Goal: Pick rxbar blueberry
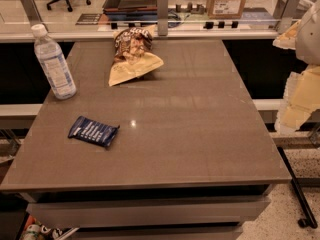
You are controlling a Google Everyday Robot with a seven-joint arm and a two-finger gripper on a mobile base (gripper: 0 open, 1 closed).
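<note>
Gripper at right frame edge, partly cut off, grip state untellable; well apart from rxbar blueberry, flat on table.

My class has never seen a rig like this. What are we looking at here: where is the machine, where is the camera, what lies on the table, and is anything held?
There is one picture, from a single camera looking down over a grey table; where the camera is mounted is not on record. The machine is a mobile robot with one arm. Only pale parts of that arm show at the right edge, and its gripper hangs there beside the table, touching none of the items. On the table, a clear water bottle stands upright at the far left, a tan-and-brown snack bag lies at the far middle, and the rxbar blueberry, a small dark blue bar, lies flat at the near left. The bar is not yet picked.
</note>
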